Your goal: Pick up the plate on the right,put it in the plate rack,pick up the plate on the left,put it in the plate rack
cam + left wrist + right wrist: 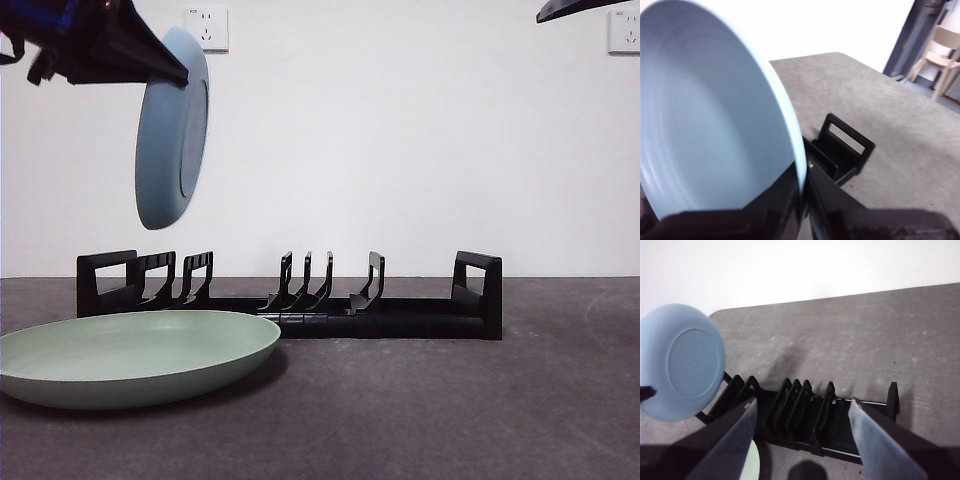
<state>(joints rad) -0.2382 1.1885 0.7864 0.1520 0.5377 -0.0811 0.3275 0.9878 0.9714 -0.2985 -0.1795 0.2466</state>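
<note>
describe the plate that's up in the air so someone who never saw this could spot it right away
Start at the long black plate rack on the dark table, then look above its end nearest the green plate. There the left gripper grips the rim of a pale blue plate hanging nearly on edge, clear of the rack. The green plate is larger and lies flat on the table.

- Even, bright indoor light; the white wall (400, 150) looks washed out
- Soft shadows lie on the grey table (850, 350) behind the plate rack (805, 420)
- The right gripper (802, 440) jaws look blurred, out of focus
- The blue plate (710, 115) fills about the left half of the left wrist view, slightly soft
</note>
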